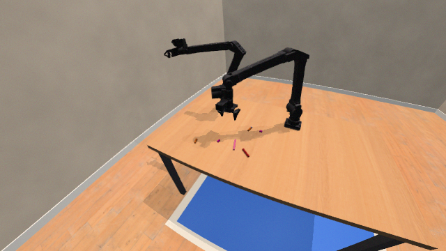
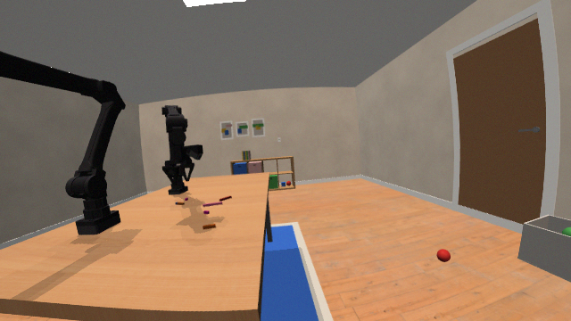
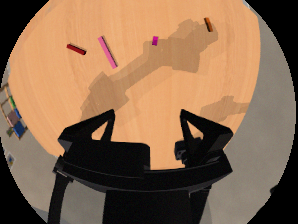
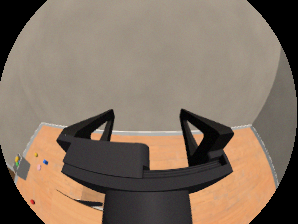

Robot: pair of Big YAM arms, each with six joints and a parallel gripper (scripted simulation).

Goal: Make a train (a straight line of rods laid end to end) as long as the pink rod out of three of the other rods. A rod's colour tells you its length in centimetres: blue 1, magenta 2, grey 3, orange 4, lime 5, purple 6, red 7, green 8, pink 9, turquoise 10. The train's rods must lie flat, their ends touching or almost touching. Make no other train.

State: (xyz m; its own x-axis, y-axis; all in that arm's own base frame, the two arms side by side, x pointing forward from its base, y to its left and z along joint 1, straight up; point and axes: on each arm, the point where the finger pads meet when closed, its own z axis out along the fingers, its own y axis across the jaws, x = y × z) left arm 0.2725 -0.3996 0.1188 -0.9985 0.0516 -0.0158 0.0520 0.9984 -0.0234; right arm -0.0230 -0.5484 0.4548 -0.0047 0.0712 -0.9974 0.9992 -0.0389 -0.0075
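Note:
The pink rod [image 1: 234,144] [image 2: 212,204] [image 3: 108,52] lies flat, with the red rod [image 1: 245,153] [image 2: 225,198] [image 3: 76,49] beside it at an angle. An orange rod [image 1: 249,129] [image 2: 180,203] lies end to end with a small blue rod [image 1: 251,127]; one magenta rod [image 1: 260,131] [image 2: 186,199] lies apart near them. Another magenta rod [image 1: 218,141] [image 2: 206,212] [image 3: 155,41] and another orange rod [image 1: 196,141] [image 2: 209,226] [image 3: 208,24] lie separately. My left gripper [image 1: 228,117] [image 3: 147,112] is open and empty above the table, pointing down. My right gripper [image 1: 168,54] [image 4: 147,112] is open and empty, raised high.
The table's long edge [image 1: 244,188] runs beyond the red and pink rods. The left arm's base [image 1: 293,124] stands near the blue rod and the magenta rod beside it. The right arm's base [image 2: 98,223] stands farther along the table, and that arm reaches out high.

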